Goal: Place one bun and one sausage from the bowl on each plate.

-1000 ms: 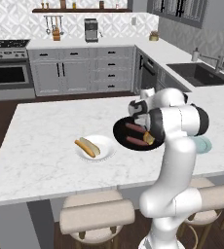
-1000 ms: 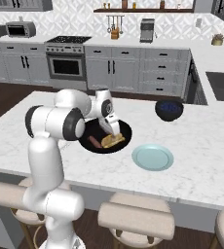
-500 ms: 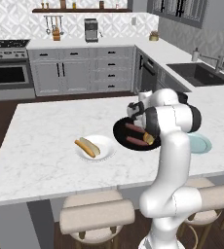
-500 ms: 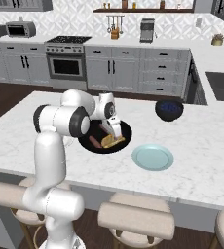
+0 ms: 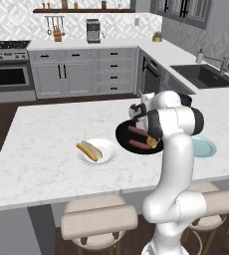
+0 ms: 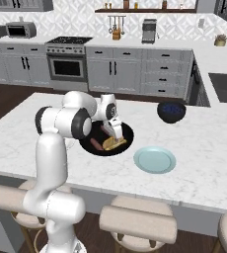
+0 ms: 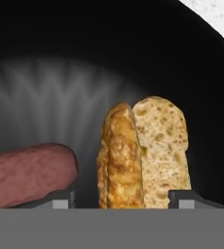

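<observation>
Hand view: gripper (image 7: 121, 198) jaws are spread either side of the bun (image 7: 143, 151) in the bowl (image 7: 84, 58); contact cannot be confirmed. Sausage (image 7: 28, 172) is cut off left.

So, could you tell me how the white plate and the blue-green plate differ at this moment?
The white plate carries a bun; the blue-green plate is bare. The white plate lies on one side of the black bowl, away from the arm, and the blue-green plate on the other, in front of the navy bowl. One is plain white, the other pale blue-green. Both are small, round, flat and alike in size.
</observation>
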